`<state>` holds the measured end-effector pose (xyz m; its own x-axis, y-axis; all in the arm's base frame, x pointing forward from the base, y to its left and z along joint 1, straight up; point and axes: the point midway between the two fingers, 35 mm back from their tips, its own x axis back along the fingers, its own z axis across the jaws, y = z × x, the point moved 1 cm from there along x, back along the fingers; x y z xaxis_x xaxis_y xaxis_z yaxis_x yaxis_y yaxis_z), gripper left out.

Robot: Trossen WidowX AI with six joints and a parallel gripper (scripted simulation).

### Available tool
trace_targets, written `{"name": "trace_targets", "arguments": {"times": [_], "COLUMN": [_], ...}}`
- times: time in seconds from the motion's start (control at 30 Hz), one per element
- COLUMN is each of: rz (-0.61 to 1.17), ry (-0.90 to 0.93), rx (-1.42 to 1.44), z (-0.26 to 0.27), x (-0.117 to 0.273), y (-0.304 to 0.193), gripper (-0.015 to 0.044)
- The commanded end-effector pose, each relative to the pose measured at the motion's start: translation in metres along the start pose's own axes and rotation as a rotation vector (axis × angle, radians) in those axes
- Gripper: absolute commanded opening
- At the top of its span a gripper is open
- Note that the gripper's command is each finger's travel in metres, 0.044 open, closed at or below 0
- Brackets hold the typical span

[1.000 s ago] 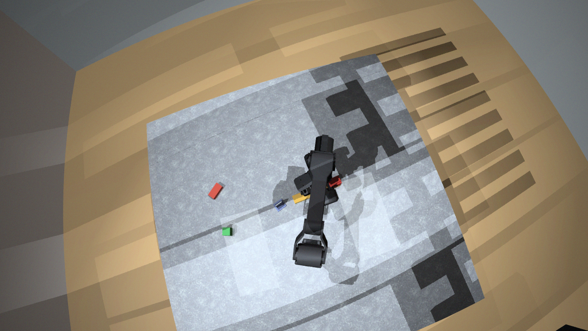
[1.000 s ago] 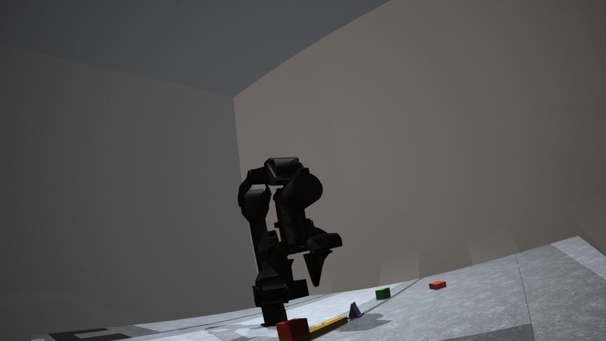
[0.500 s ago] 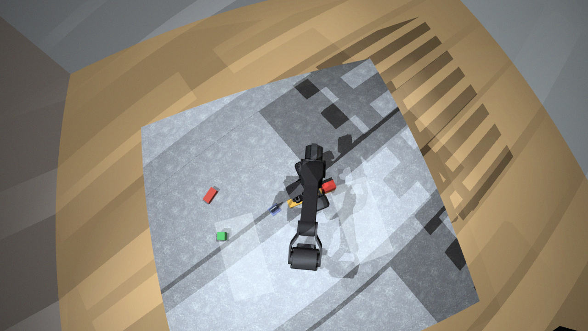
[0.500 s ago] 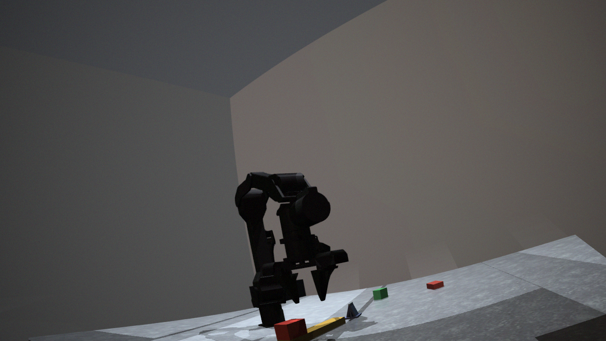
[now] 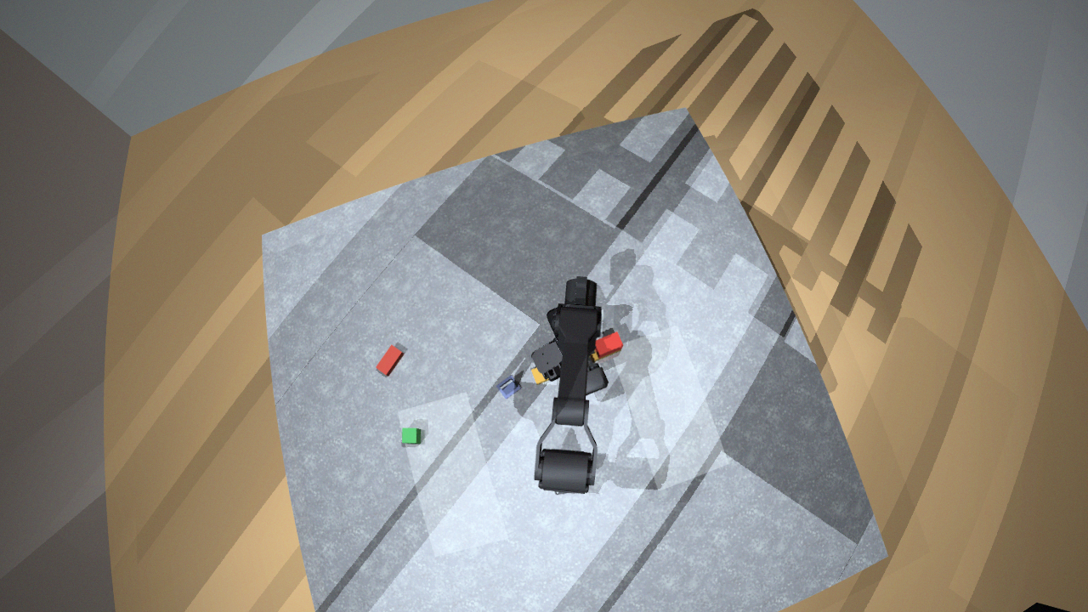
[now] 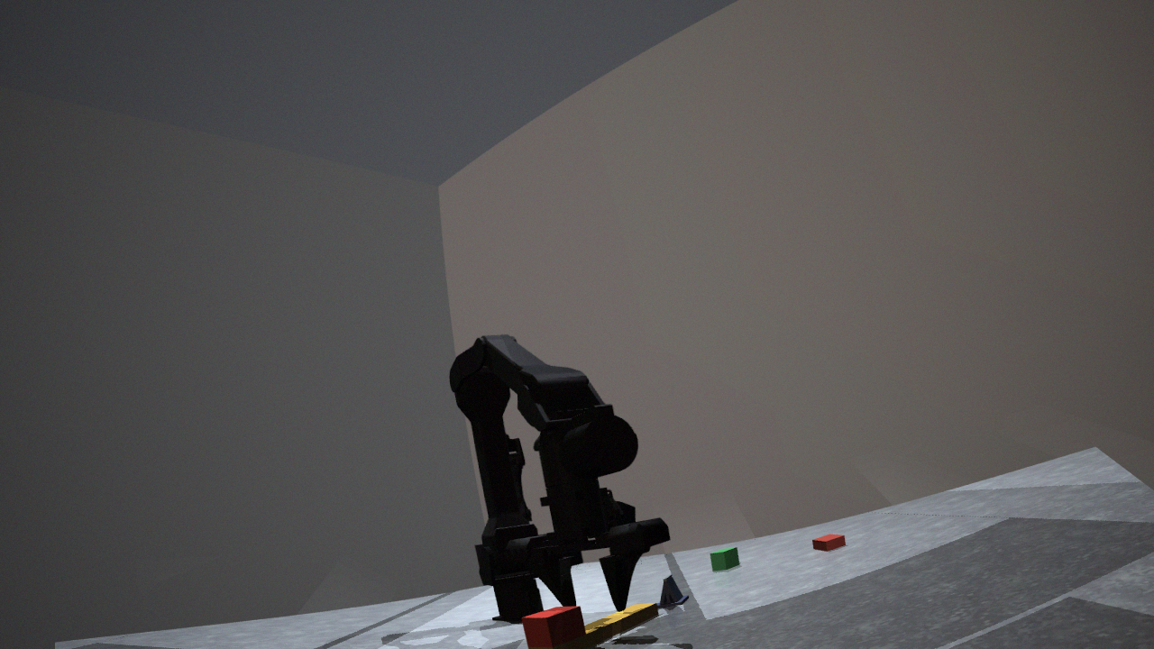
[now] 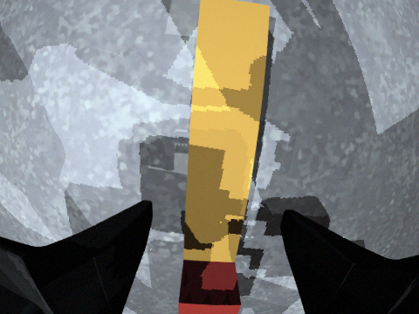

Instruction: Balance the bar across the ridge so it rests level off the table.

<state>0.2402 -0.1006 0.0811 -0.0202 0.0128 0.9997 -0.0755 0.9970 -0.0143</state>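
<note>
Presently noted above the yellow bar point(image 5: 537, 375) point(image 6: 621, 621) point(image 7: 224, 131): open end effector point(image 5: 573, 369) point(image 6: 594, 607) point(image 7: 219, 215), pointed downward, gripping nothing. Seen in wrist view with one fingertip to each side of the bar, apart from both long edges. Found lying on the desk point(image 5: 365, 289) point(image 6: 968, 564) point(image 7: 109, 122): same bar, with red end block point(image 5: 609, 344) point(image 6: 553, 626) point(image 7: 209, 309) at one end. Located just beyond the opposite end: blue ridge point(image 5: 508, 387) point(image 6: 670, 593), upright, bearing no bar. Recorded farther out, well apart from each other: green block point(image 5: 410, 436) point(image 6: 724, 558) and loose red block point(image 5: 389, 360) point(image 6: 828, 542).
</note>
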Motion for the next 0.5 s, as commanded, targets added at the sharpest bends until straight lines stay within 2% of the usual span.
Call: {"name": "trace_targets", "arguments": {"times": [0.0, 0.47], "rz": [-0.005, -0.005], "ry": [0.001, 0.001], "rx": [0.004, 0.004], "z": [0.0, 0.0], "x": [-0.007, -0.026], "y": [0.001, 0.001], "gripper": [0.0315, 0.0315]}}
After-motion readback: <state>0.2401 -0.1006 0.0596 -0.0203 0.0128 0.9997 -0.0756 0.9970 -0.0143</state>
